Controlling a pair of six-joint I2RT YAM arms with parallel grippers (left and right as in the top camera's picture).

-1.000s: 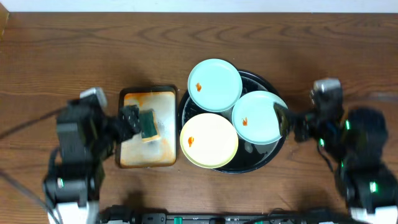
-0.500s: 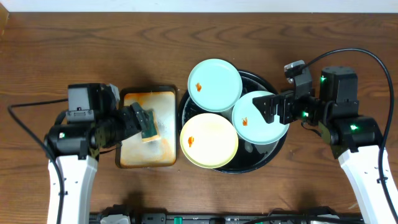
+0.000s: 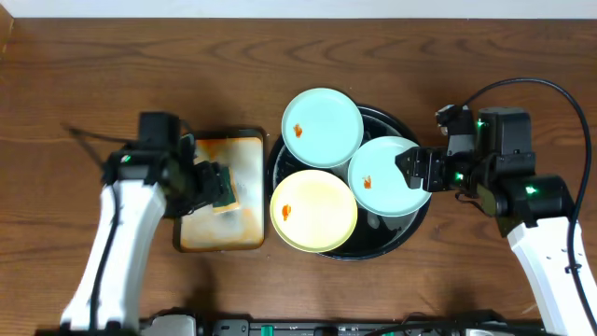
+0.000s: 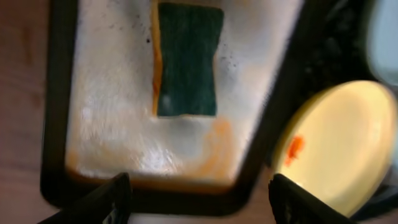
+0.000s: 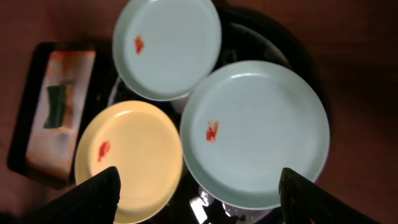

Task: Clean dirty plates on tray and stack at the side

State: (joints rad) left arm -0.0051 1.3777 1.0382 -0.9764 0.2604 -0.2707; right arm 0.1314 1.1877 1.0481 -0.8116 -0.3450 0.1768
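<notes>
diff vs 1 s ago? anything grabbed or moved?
Only the arms moved. The left arm moved down, its left gripper staying open over the sponge on the stained tray. The right gripper reached over the right mint plate, then eased back slightly; open, nothing grasped. Unchanged: black tray, far mint plate, yellow plate.

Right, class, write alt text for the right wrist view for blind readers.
Two mint-blue plates and one yellow plate, each with an orange spot, crowd a round black tray. Left of it, a green sponge lies on a stained rectangular tray.
</notes>
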